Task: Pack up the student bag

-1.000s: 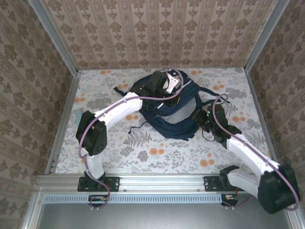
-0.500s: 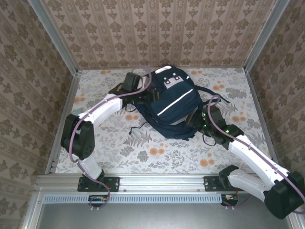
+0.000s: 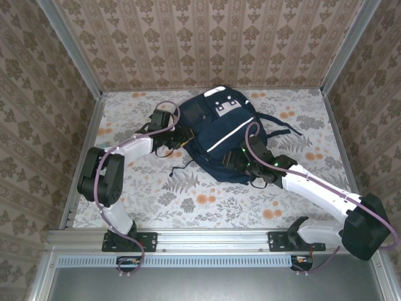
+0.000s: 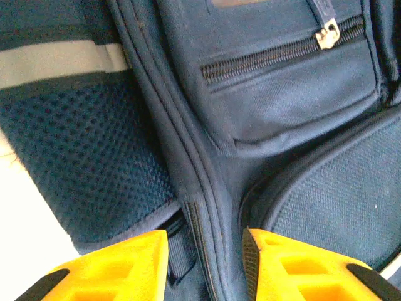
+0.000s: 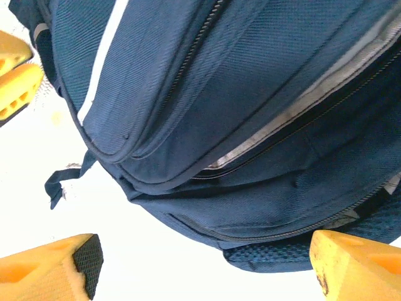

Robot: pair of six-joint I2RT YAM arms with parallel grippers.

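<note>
Right, the student bag (image 3: 219, 135) lies face up on the table (image 3: 207, 207) between my two arms. Its long axis runs from the far wall back toward the bases, with the patched top end pointing away and the bottom end toward the right arm. The left gripper (image 3: 180, 137) is against the bag's left flank. In its wrist view the jaws stand partly open astride a raised seam (image 4: 200, 207) that runs straight ahead between them, and a zipped pocket (image 4: 276, 56) sits beyond to their right. I cannot tell whether the pads actually pinch the fabric. The right gripper (image 3: 245, 164) sits at the bag's near end with its jaws spread wide and nothing held. The bag is directly ahead of them, lying crosswise to the jaw line. A zip line there gapes a little, showing pale lining (image 5: 282, 119) ahead and to their right. I judge the right arm is the nearer one to that opening, so the next move depends on bringing those wide jaws forward to the gaping edge.
</note>
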